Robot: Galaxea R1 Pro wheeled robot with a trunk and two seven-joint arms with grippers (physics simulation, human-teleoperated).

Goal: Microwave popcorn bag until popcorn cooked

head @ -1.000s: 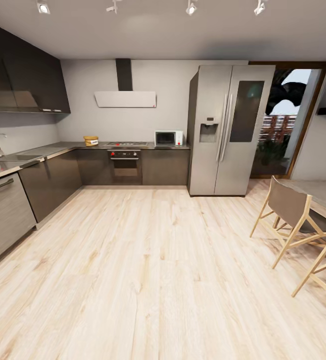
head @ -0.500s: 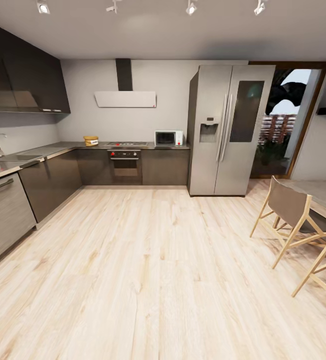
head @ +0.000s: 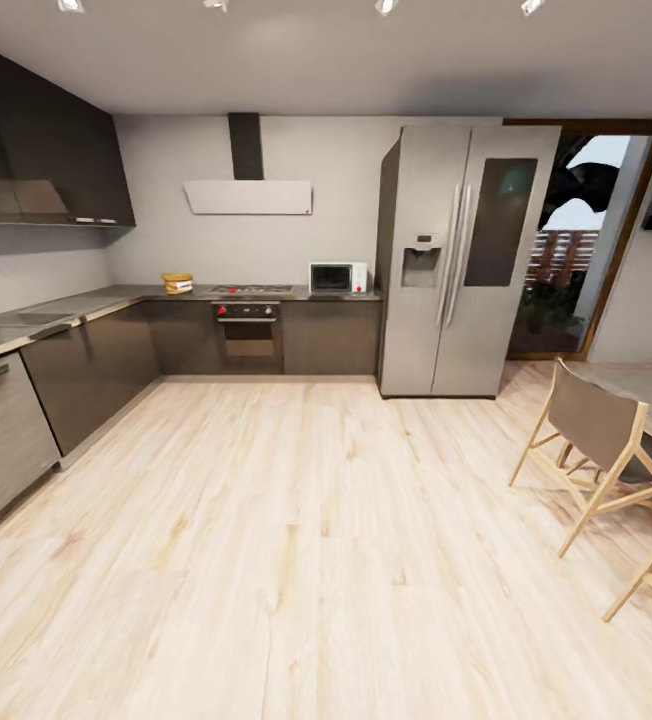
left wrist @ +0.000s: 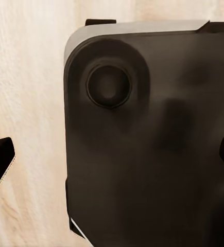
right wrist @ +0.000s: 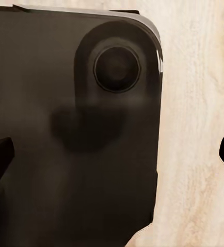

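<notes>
Still well short of the far wall. Sink run of countertop [head: 26, 325] on the left, then popcorn bag [head: 177, 283] small and tan on the back corner, gas hob [head: 251, 290] next, microwave [head: 337, 277] beyond it, fridge [head: 461, 255] rightmost. Bag dead ahead and slightly left, so nearer the left arm by my reckoning; its long axis too small to read. Left gripper [left wrist: 112, 159] and right gripper [right wrist: 112, 154] both spread wide, empty, over the dark robot base [left wrist: 153, 154] and pale wood floor [head: 306, 540].
</notes>
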